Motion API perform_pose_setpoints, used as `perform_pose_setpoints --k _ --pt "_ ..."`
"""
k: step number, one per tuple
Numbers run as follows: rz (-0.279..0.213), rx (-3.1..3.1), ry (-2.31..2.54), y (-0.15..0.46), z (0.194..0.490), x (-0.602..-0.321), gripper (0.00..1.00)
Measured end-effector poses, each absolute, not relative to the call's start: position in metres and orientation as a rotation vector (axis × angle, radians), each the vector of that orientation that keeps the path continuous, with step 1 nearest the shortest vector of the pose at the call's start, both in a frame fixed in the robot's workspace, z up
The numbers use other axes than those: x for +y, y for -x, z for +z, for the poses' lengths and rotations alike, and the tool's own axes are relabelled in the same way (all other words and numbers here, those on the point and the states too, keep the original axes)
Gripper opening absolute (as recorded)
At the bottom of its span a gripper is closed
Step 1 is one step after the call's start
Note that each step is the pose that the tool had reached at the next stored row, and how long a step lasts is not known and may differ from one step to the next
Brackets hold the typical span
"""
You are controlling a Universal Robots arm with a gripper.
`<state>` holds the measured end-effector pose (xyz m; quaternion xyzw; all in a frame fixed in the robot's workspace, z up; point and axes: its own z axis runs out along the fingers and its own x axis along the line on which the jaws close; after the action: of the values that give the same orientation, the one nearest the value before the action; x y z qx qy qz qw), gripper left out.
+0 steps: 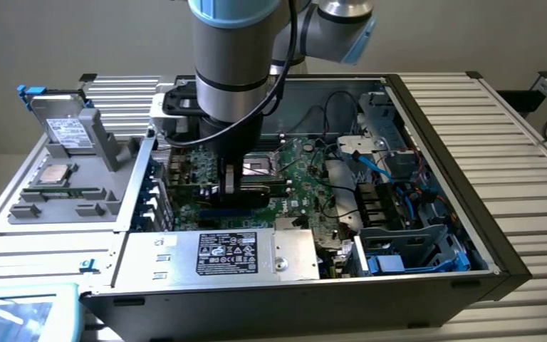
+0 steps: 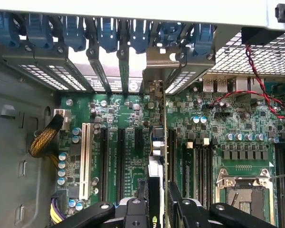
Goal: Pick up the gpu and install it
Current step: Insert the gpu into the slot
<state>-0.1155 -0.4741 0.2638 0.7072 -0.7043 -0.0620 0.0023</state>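
The gripper [image 2: 154,211], clamped on the edge-on gpu [image 2: 155,152] low over the motherboard [image 2: 228,123], seems aligned among the expansion slots [image 2: 121,161]; any tilt could jam the connector.

slatted metal table [image 1: 506,121], open computer case [image 1: 283,308], grey parts tray [image 1: 45,239]

The gpu [image 2: 155,190] stands on edge over the motherboard [image 2: 218,118] inside the case [image 1: 283,306]; a tray [image 1: 45,228] lies beside the case.
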Motion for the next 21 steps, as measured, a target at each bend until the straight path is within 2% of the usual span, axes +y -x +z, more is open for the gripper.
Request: perform_pose_setpoints --k 21 --pt "-0.19 -2.21 -2.222 0.1163 0.26 -0.4732 0.27"
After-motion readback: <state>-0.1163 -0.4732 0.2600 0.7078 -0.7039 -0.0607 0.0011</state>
